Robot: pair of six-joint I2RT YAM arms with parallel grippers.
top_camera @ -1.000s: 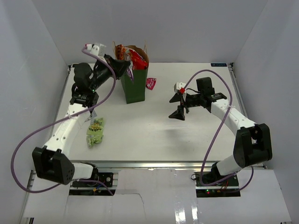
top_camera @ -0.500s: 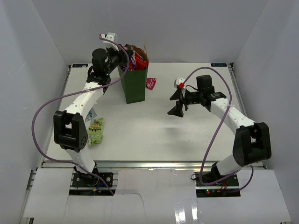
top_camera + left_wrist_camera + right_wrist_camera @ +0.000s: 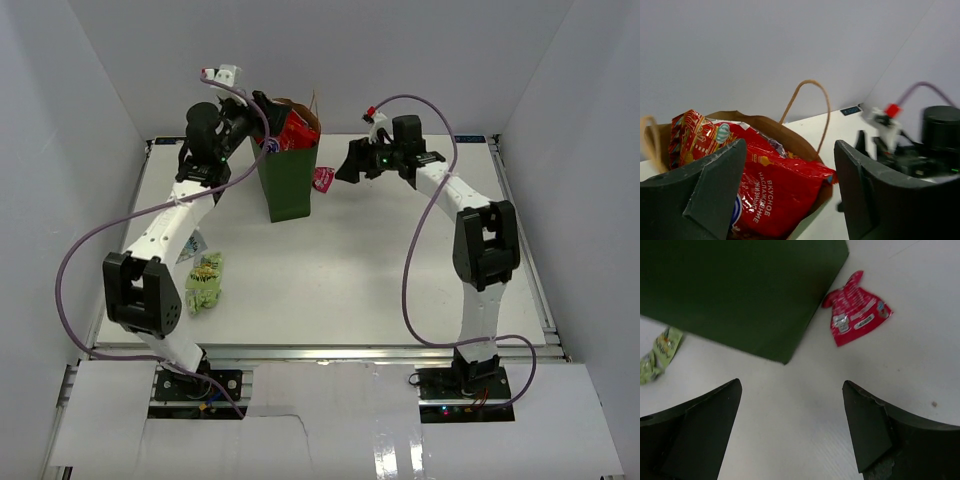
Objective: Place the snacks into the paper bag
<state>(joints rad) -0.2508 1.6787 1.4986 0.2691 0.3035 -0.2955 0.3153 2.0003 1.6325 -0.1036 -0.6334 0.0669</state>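
Left gripper (image 3: 262, 110) gapes empty above the tall dark-green paper bag (image 3: 288, 185), at twelve o'clock. Left wrist: large red crinkly snack bag (image 3: 775, 190) fills its mouth. Right wrist: right gripper (image 3: 791, 385) wide, empty; small red-pink packet (image 3: 856, 315) at one o'clock, bag corner alongside.

Dark green paper bag (image 3: 288, 187) standing upright, red crinkly bags (image 3: 772, 192) sticking out of its top; small red packet (image 3: 855, 315) lying just beside it; light green packet (image 3: 206, 282) lying well apart.
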